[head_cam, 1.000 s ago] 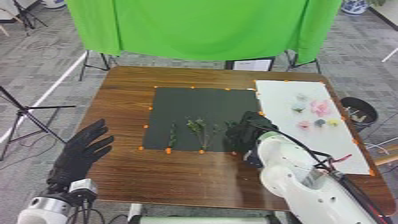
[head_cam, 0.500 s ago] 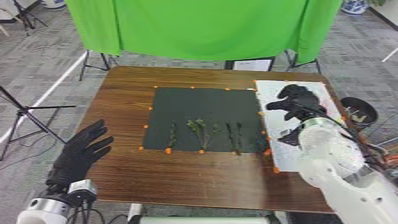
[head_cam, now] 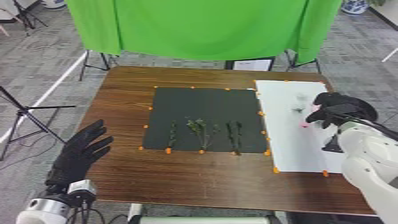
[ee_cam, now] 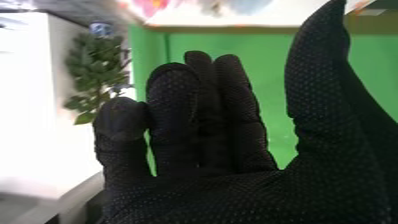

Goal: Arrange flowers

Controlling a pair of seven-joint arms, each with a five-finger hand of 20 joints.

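In the head view my right hand [head_cam: 339,107] is over the right side of the white sheet [head_cam: 289,145], hiding most of the flower heads there. A grey-green flower [head_cam: 298,109] and a bit of pink flower [head_cam: 305,126] show beside it. Green stems lie on the black mat [head_cam: 209,100]: one at left [head_cam: 172,135], a leafy bunch [head_cam: 201,131] and a darker pair [head_cam: 234,136]. My left hand [head_cam: 78,152] is open over the table's left edge. The right wrist view has my right hand [ee_cam: 204,130] open and holding nothing, with pink petals [ee_cam: 151,6] beyond its fingertips.
Orange tape marks [head_cam: 267,152] edge the mat and the sheet. The brown table [head_cam: 178,180] reaches around both. A green cloth [head_cam: 204,30] hangs beyond the far edge, and a tripod [head_cam: 31,107] stands at the left.
My right hand has left the dark stems at the mat's right side, crossed over the white sheet and moved to its right side. My left hand has kept still.
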